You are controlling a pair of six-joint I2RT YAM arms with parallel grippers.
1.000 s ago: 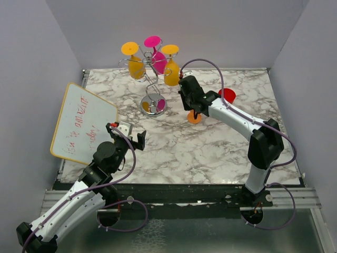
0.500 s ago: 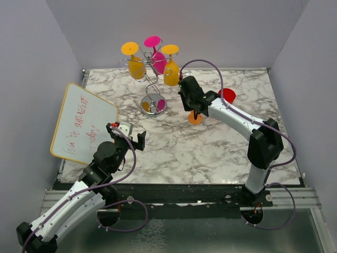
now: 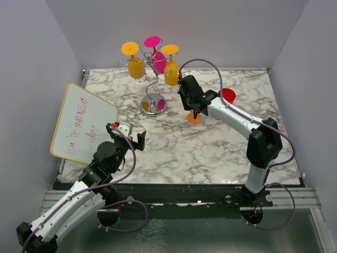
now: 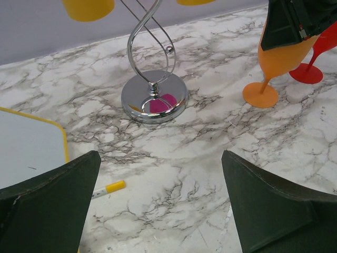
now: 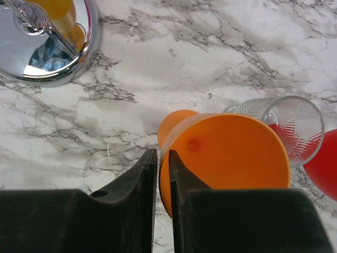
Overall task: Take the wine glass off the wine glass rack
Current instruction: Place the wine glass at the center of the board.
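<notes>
Right end effector point(image 5: 162, 158) opening around orange wine glass point(image 5: 231, 155) rim. Risk: uneven release tips it onto clear glass point(image 5: 292, 124) just beside. Left end effector point(image 4: 160, 158) released.

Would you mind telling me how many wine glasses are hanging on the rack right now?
3, all upside down on the wine glass rack: left yellow glass, pink glass in the middle, right yellow glass. Others may hide behind them.

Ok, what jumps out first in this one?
The shiny chrome wire rack at the back centre of the marble table, with yellow and pink wine glasses hanging bowl-down. Right of it an orange wine glass stands upright, the right end effector straddling its rim.
</notes>
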